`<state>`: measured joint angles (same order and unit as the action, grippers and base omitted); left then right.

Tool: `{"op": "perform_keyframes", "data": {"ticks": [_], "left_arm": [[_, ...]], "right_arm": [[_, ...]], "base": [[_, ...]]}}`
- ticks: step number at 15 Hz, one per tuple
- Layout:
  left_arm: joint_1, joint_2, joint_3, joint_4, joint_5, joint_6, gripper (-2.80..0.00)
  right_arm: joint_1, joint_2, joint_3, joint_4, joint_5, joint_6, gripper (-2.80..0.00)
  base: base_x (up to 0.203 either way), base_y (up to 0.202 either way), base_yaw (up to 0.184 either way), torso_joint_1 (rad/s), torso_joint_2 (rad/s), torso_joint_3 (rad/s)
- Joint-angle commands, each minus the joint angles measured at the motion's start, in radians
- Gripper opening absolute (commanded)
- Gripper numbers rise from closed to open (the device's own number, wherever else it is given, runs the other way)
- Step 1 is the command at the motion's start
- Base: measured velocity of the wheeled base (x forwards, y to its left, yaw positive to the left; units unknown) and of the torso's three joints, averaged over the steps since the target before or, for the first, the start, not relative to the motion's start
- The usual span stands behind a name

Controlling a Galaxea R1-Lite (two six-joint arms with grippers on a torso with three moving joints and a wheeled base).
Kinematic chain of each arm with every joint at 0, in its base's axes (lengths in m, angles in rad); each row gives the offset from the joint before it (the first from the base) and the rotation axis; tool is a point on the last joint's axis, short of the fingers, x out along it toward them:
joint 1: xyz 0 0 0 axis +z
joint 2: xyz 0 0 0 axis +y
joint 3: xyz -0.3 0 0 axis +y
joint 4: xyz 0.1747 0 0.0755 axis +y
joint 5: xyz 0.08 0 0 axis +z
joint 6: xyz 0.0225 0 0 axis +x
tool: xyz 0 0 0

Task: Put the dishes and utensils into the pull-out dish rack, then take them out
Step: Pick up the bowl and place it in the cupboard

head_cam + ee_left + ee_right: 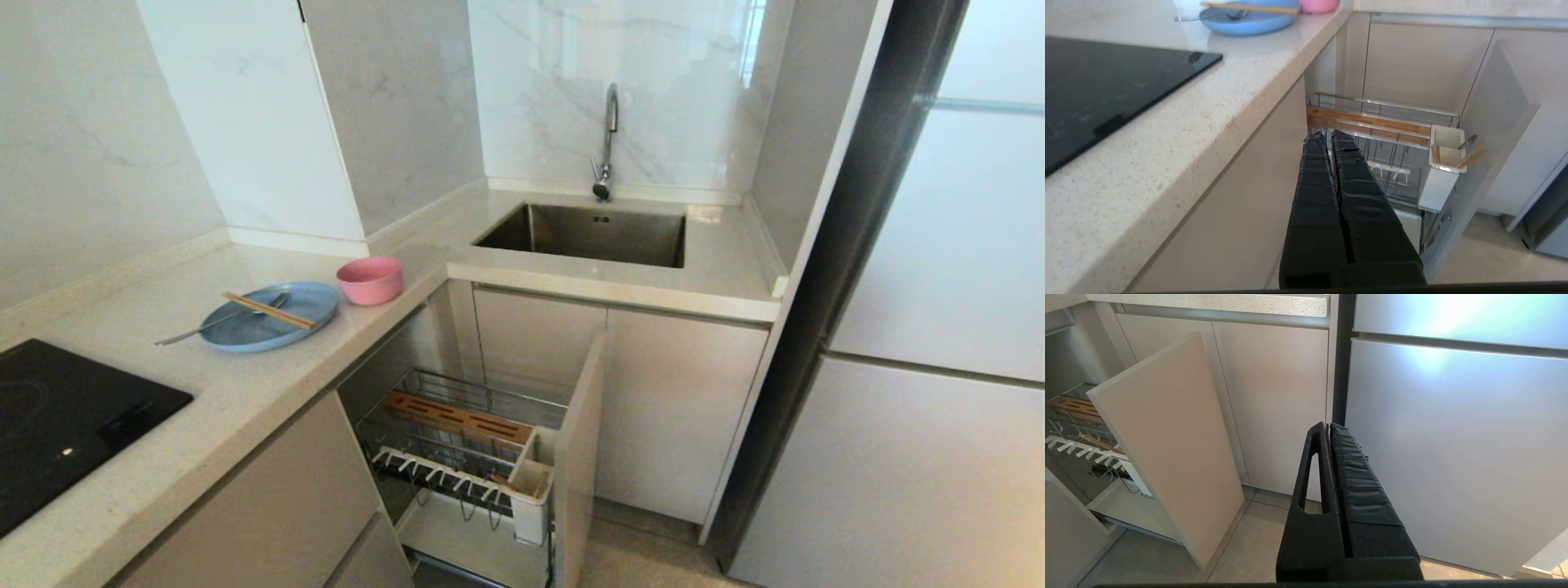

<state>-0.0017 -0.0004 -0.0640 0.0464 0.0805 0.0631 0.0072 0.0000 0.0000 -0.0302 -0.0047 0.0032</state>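
On the counter lies the light-blue plate [269, 327] with the wooden chopsticks [269, 310] and the silver spoon [214, 323] across it. The pink bowl [370, 280] stands just beside it. Below, the pull-out dish rack [445, 392] is drawn out and its wire basket holds no dishes. Its white utensil cup [1443, 175] has wooden sticks [1472, 156] and a metal handle [1466, 142] in it. My left gripper [1327, 136] is shut and empty, low beside the cabinet front and pointing at the rack. My right gripper [1328, 426] is shut and empty, facing the fridge.
A black cooktop [65, 416] is set in the counter near the plate. The steel sink [592, 233] with its tap [608, 139] lies behind the rack. The rack's beige front panel [580, 449] juts into the floor space, and the fridge [922, 327] stands on the right.
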Motion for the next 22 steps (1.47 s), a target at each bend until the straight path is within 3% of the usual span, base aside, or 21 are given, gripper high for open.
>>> {"op": "perform_keyframes", "data": {"ticks": [1, 4, 7, 11, 13, 22], "left_arm": [[0.000, 0.000, 0.021, -0.016, -0.011, 0.007, -2.80], [0.000, 0.002, 0.029, -0.020, -0.058, 0.060, -2.80], [0.000, 0.001, 0.057, -0.022, -0.127, 0.061, -2.80], [-0.001, 0.000, 0.057, -0.023, -0.122, 0.016, -2.80], [-0.001, 0.000, 0.066, -0.042, -0.074, -0.032, -2.80], [-0.001, 0.000, 0.066, -0.043, -0.074, -0.051, -2.80]], "right_arm": [[0.000, 0.000, 0.009, 0.000, 0.000, 0.000, -2.80], [0.000, 0.000, 0.008, 0.000, 0.000, 0.000, -2.80], [0.000, 0.000, 0.008, 0.000, 0.000, 0.000, -2.80], [0.000, 0.000, 0.008, 0.000, 0.000, 0.000, -2.80], [0.000, 0.000, 0.008, 0.000, 0.000, 0.000, -2.80], [0.000, 0.000, 0.008, 0.000, 0.000, 0.000, -2.80]], "base": [[0.000, 0.000, 0.000, 0.000, 0.00, 0.000], [0.000, 0.000, 0.000, 0.000, 0.00, 0.000], [0.000, 0.000, 0.000, 0.000, 0.00, 0.000], [0.000, 0.000, 0.000, 0.000, 0.00, 0.000], [0.000, 0.000, 0.000, 0.000, 0.00, 0.000], [0.000, 0.000, 0.000, 0.000, 0.00, 0.000]]}}
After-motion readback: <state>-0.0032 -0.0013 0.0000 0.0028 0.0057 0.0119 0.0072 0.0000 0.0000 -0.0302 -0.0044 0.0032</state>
